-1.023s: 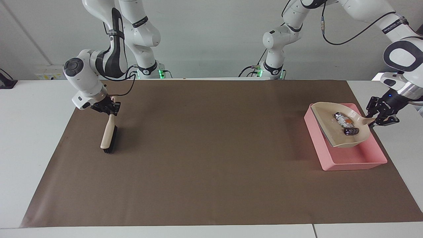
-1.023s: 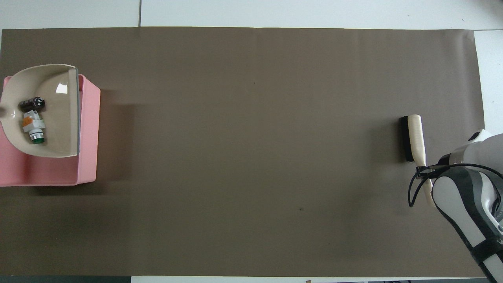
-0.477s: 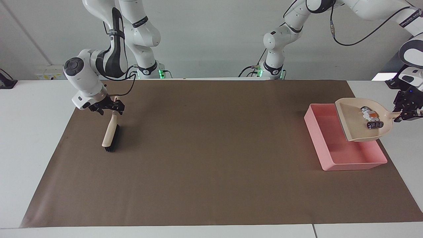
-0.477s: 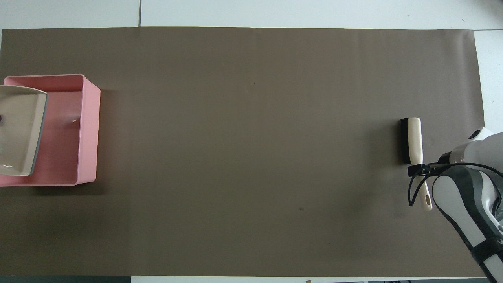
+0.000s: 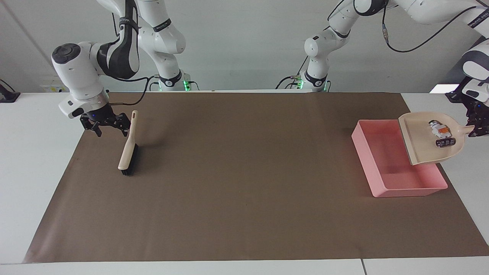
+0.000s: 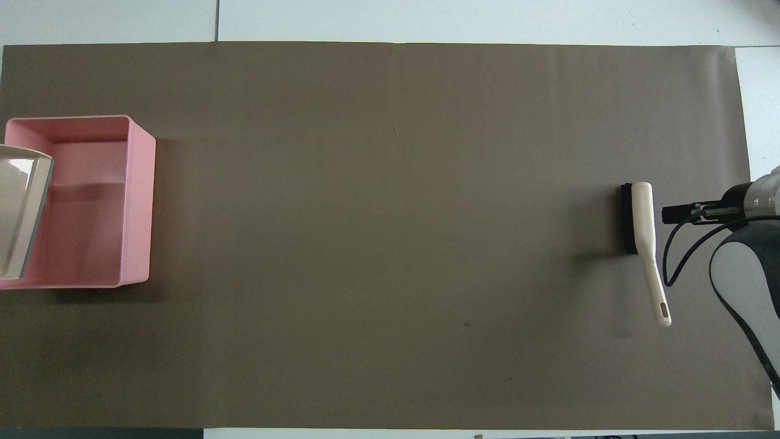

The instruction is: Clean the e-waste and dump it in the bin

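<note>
The pink bin point(image 5: 408, 190) lies on the brown mat at the left arm's end; it also shows in the overhead view point(image 6: 140, 201). My left gripper point(image 5: 473, 130) is shut on the handle of the beige dustpan point(image 5: 420, 149) and holds it raised and tilted over the bin's outer edge. The e-waste lies in the dustpan: a white cylinder with orange marks point(image 5: 439, 130) and a dark one point(image 5: 445, 142). In the overhead view only the dustpan's lip point(image 6: 18, 213) shows. My right gripper point(image 5: 109, 128) is open and empty, well above the mat beside the brush handle.
A beige brush with black bristles point(image 5: 128, 156) lies on the mat at the right arm's end, also in the overhead view point(image 6: 643, 225). The brown mat point(image 5: 244, 183) covers most of the white table.
My right gripper let go of the brush and moved off toward the table's end; the brush now lies on the mat. My left gripper lifted the dustpan off the bin and carried it outward.
</note>
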Controlling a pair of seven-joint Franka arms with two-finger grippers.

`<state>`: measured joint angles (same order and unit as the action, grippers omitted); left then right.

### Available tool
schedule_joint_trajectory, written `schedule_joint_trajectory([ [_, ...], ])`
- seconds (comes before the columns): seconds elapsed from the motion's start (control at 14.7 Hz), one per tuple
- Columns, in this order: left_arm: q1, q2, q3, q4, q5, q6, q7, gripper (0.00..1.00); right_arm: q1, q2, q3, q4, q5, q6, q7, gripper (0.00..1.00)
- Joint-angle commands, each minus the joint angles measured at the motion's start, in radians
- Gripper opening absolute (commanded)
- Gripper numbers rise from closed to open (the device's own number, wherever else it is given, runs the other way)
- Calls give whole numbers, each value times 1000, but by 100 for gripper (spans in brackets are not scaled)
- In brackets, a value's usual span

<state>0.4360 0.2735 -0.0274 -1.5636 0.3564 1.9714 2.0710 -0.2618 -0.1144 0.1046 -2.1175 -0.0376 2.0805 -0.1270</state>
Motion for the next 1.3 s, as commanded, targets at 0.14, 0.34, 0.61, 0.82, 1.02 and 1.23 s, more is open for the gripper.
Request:
schedule_joint_trajectory([
  [0.14,-63,-28,6,-65,182,37,-199,0,35,38,9,357,-15,-397,200,100],
  [0.34,-74,-31,6,-67,249,30,-267,0,35,51,9,500,4,-580,266,100],
  [0.61,-79,-54,6,-72,312,1,-353,0,47,85,-3,533,8,-612,273,100],
  [0.82,-92,-76,6,-79,334,-5,-362,0,200,81,-150,533,7,-625,277,100],
  [1.02,-109,-118,4,-79,385,-35,-362,0,219,81,-164,533,7,-628,274,100],
  [1.23,-166,-187,-3,-110,372,-104,-353,0,225,78,-164,531,7,-629,277,100],
])
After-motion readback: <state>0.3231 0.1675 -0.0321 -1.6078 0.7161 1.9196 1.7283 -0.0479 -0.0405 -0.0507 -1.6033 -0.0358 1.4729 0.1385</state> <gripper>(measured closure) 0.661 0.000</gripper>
